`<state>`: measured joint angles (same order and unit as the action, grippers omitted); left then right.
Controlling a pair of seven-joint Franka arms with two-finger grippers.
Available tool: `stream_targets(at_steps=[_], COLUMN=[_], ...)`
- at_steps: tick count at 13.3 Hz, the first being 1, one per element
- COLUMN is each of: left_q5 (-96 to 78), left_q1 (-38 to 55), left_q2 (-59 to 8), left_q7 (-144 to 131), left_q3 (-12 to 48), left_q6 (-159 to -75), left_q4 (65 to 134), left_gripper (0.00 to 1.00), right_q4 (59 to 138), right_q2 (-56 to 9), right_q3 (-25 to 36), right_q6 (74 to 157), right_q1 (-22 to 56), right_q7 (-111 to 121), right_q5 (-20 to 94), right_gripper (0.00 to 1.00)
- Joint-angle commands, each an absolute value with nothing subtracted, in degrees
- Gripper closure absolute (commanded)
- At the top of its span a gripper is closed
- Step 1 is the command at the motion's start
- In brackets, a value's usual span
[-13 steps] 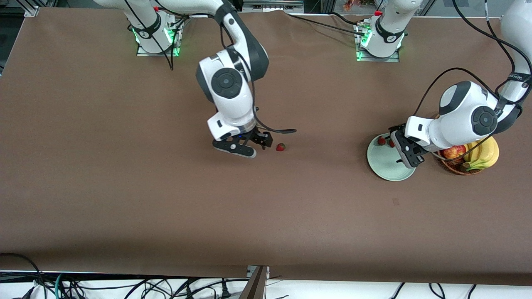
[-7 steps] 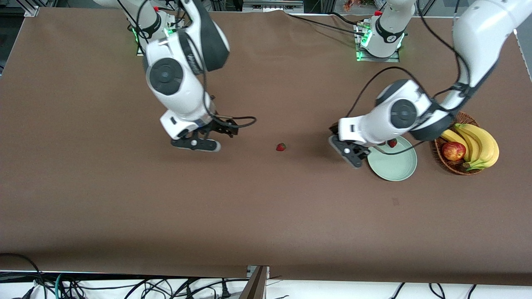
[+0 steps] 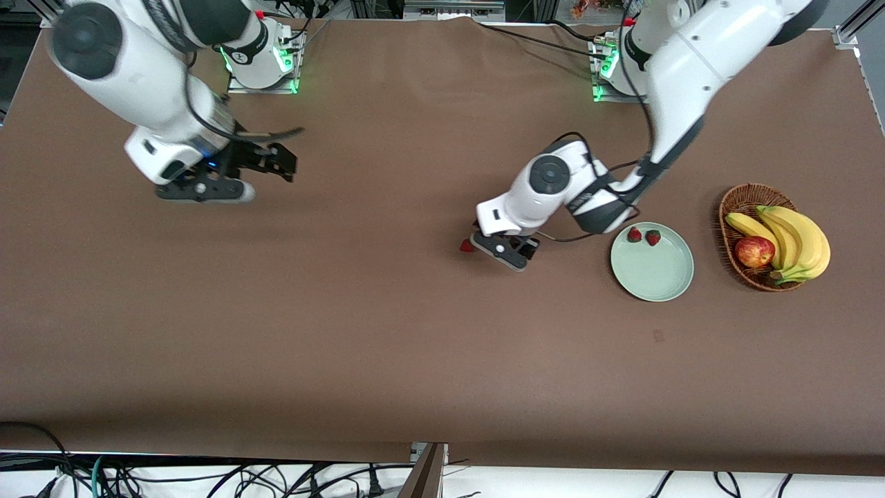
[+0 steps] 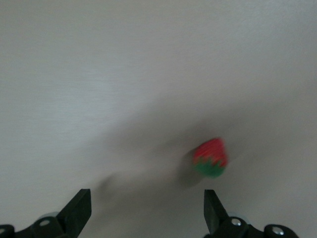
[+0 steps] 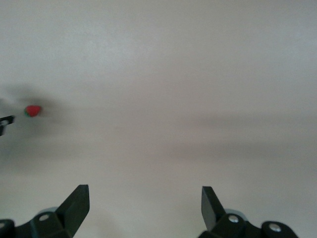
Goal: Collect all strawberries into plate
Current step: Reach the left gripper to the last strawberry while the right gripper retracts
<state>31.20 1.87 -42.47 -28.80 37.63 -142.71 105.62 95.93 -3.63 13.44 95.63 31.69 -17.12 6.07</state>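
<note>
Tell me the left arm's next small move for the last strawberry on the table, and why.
Probably lower the open left end effector so its fingers straddle the lone strawberry, then close. Two strawberries already lie on the plate; this one sits on the table, toward the right arm's end from the plate. The left wrist view shows it just ahead of the fingers, off-centre. The right end effector waits, open.

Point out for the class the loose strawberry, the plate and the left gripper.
loose strawberry (image 4: 210,157), left wrist view: on its red body.
plate (image 3: 657,280), front view: on its bare mint-green floor.
left gripper (image 4: 146,210), left wrist view: midway between its open fingertips.
</note>
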Motion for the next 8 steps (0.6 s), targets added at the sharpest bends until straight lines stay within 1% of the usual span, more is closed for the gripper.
stream_targets(at_steps=[1,2,4,6,8], left_q5=[32.5,32.5,32.8,33.0,32.9], left_q1=[5.7,6.1,6.9,7.6,8.3], left_q2=[-42.1,-42.1,-42.4,-43.6,-44.6], left_q7=[-37.4,-38.3,-38.4,-38.4,-38.4], left_q3=[35.8,35.8,35.6,35.4,34.9], left_q6=[-142.3,-142.3,-142.4,-142.5,-142.5], left_q4=[103.4,103.3,102.7,101.9,99.9], left_gripper=[0.0,0.0,0.0,0.0,0.0], right_q4=[97.6,97.2,96.7,93.8,93.5], right_q2=[-0.4,-0.2,-0.1,0.0,0.1], right_q3=[4.9,2.5,-0.6,-0.5,-0.7], right_q6=[93.5,92.5,92.2,92.1,92.2], right_q1=[18.3,14.4,9.8,9.2,9.3], right_q7=[-9.2,-7.6,-4.7,-2.4,-2.9], right_q5=[5.4,5.4,5.3,3.9,2.7], right_gripper=[0.0,0.0,0.0,0.0,0.0])
